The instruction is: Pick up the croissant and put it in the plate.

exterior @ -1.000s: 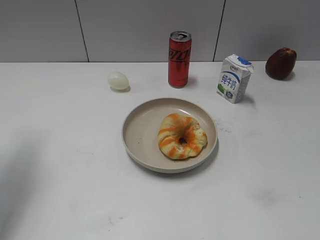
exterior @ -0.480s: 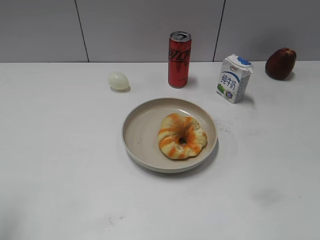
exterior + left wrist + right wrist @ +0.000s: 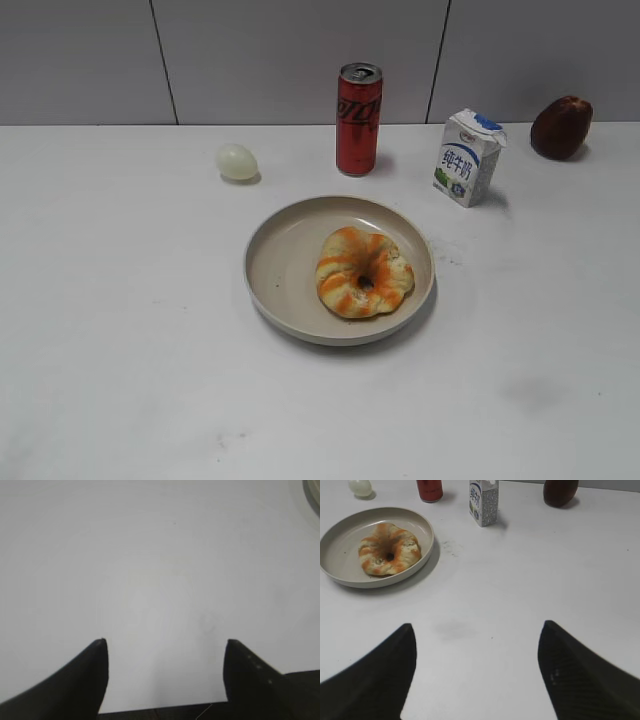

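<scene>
The croissant (image 3: pixel 363 272) is a tan ring with orange streaks. It lies inside the beige plate (image 3: pixel 278 262), right of the plate's middle. Both also show in the right wrist view, the croissant (image 3: pixel 389 548) in the plate (image 3: pixel 340 535) at the upper left. My right gripper (image 3: pixel 477 630) is open and empty over bare table, well right of the plate. My left gripper (image 3: pixel 165 642) is open and empty over bare table near the front edge; only a sliver of the plate's rim (image 3: pixel 312 492) shows at its top right. Neither gripper shows in the exterior view.
A pale egg (image 3: pixel 237 161), a red can (image 3: pixel 359 118), a white milk carton (image 3: pixel 468 157) and a dark red apple (image 3: pixel 561 127) stand along the back of the white table. A grey wall rises behind them.
A faint shadow at the lower left of the table has faded away. The croissant and plate have not moved.
</scene>
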You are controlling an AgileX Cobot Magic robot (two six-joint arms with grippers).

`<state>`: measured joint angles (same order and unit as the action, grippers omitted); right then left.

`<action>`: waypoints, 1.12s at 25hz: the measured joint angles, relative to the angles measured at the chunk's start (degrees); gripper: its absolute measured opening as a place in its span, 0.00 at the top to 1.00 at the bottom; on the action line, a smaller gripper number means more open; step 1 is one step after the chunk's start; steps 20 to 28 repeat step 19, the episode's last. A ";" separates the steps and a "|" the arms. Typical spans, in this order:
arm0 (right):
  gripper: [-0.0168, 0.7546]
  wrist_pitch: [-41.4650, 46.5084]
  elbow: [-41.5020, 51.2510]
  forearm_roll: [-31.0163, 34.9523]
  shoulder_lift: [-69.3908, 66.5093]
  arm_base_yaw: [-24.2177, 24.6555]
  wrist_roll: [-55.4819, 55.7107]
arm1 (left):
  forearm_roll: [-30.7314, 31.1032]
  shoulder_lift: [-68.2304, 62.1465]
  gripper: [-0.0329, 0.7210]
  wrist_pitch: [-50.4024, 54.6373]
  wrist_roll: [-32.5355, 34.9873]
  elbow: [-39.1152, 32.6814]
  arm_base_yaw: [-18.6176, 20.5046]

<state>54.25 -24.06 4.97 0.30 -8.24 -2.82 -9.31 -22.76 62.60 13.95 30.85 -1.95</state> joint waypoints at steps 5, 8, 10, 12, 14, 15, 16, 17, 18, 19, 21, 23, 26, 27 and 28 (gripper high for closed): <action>0.24 0.00 0.00 0.00 0.00 0.00 0.00 | 0.00 7.24 0.24 -1.59 0.00 -1.40 0.00; 0.24 0.00 0.00 0.00 0.00 0.00 0.00 | 0.00 11.18 0.24 -1.77 0.00 -1.44 0.00; 0.24 0.00 0.00 0.00 0.00 0.00 0.00 | 0.00 13.71 0.24 -1.77 0.00 -1.44 0.00; 0.24 0.00 0.00 0.00 0.00 0.00 0.00 | 0.00 15.86 0.24 -1.77 0.00 -1.44 0.00; 0.24 0.00 0.00 0.00 0.00 0.00 0.00 | 0.00 18.22 0.24 -1.77 0.00 -1.44 0.00; 0.24 0.00 0.00 0.00 0.00 0.00 0.00 | 0.00 19.09 0.24 -1.77 0.00 -1.44 0.00; 0.24 0.00 0.00 0.00 0.00 0.00 0.00 | 0.00 20.09 0.24 -1.77 0.00 -1.44 0.00; 0.24 0.00 0.00 0.00 0.00 0.00 0.00 | 0.00 21.09 0.24 -1.77 0.00 -1.44 0.00; 0.24 0.00 0.00 0.00 0.00 0.00 0.00 | 0.00 22.06 0.25 -1.77 0.00 -1.44 0.00; 0.24 0.00 0.00 0.00 0.00 0.00 0.00 | 0.00 22.62 0.25 -1.77 0.00 -1.44 0.00; 0.24 0.00 0.00 0.00 0.00 0.00 0.00 | 0.00 22.62 0.25 -1.77 0.00 -1.44 0.00; 0.24 0.00 0.00 0.00 0.00 0.00 0.00 | 0.00 22.62 0.25 -1.77 0.00 -1.44 0.00; 0.24 0.00 0.00 0.00 0.00 0.00 0.00 | 0.00 22.62 0.25 -1.77 0.00 -1.44 0.00; 0.24 0.00 0.00 0.00 0.00 0.00 0.00 | 0.00 22.62 0.25 -1.77 0.00 -1.44 0.00; 0.24 0.00 0.00 0.00 0.00 0.00 0.00 | 0.00 22.62 0.25 -1.77 0.00 -1.44 0.00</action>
